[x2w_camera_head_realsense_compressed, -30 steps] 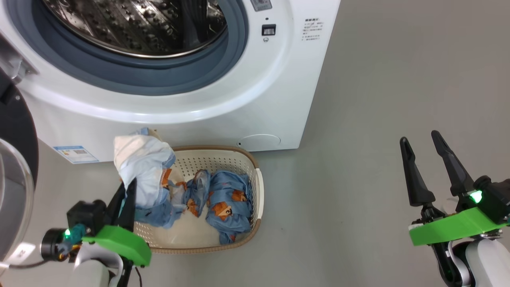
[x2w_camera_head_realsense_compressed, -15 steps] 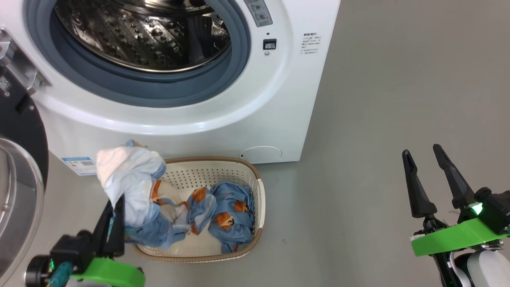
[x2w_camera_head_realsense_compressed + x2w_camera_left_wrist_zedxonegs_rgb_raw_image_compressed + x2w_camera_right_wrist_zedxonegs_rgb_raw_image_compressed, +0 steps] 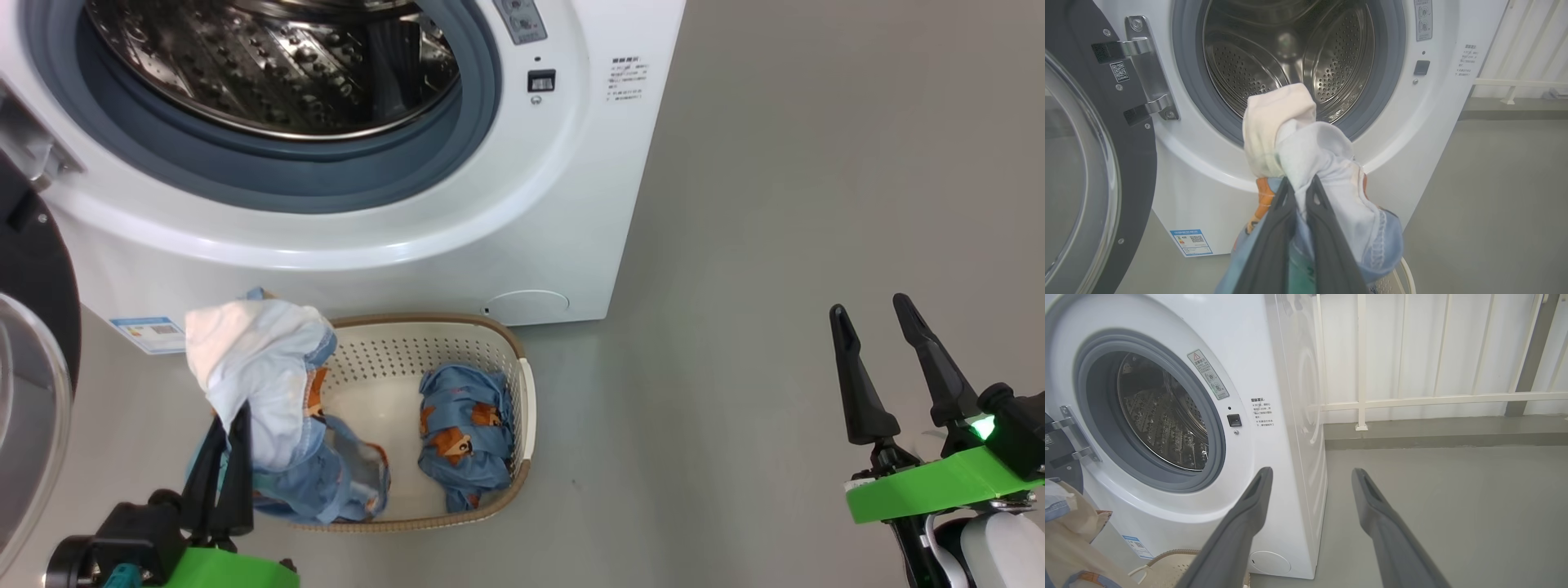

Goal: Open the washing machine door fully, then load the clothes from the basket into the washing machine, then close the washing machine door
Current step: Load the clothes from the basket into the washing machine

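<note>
Before the open washing machine (image 3: 531, 204), left fingers (image 3: 238, 469) pinch clothes (image 3: 261, 376) over the basket (image 3: 457, 322); right fingers (image 3: 853, 388) spread apart.

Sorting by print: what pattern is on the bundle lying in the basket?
Light blue bundle with orange-brown cartoon animals, clearest in the head view.

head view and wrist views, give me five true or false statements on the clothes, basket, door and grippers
1. The left gripper is shut on a clothes bundle showing white lining. True.
2. The washing machine door is closed. False: it stands open.
3. A blue printed bundle lies in the basket. True.
4. The right gripper holds fabric. False: it is open and empty.
5. The steel drum has clothes in it. False: it looks empty.
</note>
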Robot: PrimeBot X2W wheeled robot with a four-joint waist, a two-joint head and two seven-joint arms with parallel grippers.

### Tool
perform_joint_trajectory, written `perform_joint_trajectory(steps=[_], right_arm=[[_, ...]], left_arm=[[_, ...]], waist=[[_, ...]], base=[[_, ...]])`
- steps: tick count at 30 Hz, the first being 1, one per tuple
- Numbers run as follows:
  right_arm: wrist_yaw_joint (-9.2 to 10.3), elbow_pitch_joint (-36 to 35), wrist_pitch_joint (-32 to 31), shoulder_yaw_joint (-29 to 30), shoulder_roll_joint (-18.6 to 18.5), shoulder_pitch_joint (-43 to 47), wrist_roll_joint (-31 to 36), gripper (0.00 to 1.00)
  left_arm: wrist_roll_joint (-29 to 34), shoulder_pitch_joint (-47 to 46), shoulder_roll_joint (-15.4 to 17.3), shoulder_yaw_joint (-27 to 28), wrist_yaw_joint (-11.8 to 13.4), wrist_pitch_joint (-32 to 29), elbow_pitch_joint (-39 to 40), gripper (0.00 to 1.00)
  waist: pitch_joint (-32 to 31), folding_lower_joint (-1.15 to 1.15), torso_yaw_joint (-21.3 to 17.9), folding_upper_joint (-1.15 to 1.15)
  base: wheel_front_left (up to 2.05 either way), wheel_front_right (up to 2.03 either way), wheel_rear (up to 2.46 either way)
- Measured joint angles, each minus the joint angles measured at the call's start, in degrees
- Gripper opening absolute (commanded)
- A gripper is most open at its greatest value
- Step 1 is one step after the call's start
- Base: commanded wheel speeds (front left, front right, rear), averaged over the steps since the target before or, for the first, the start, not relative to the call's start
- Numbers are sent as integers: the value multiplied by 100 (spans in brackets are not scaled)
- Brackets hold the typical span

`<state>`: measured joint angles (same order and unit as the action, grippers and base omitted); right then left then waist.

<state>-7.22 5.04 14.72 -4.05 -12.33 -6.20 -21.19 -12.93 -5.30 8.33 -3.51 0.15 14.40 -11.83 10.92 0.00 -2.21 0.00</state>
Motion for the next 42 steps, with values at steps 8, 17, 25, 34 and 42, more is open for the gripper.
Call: perform_joint_trajectory(steps=[8,17,25,34,42], right_arm=[[0,-46,0,23,76,-12,-1,100],[0,-102,0,19,119,-304,0,100],[0,-151,0,5,155,-695,0,100],[0,-172,0,-118,213,-1068,0,100],[0,-236,0,-198,282,-1465,-2,100]], left_arm=[[0,-301,-36,43,15,0,-1,0],[198,-1694,86,-43,-32,-37,-73,0],[234,-3323,264,-16,-115,-258,-743,0],[-26,-5075,321,179,-200,-269,-2371,0],[-1,-6653,371,113,-203,-170,-4091,0]], waist=[[214,0,-58,0],[690,0,-98,0],[1236,1,-154,0],[1801,1,-292,0],[2331,0,-481,0]], base=[[0,0,0],[0,0,0],[0,0,0],[0,0,0],[0,0,0]])
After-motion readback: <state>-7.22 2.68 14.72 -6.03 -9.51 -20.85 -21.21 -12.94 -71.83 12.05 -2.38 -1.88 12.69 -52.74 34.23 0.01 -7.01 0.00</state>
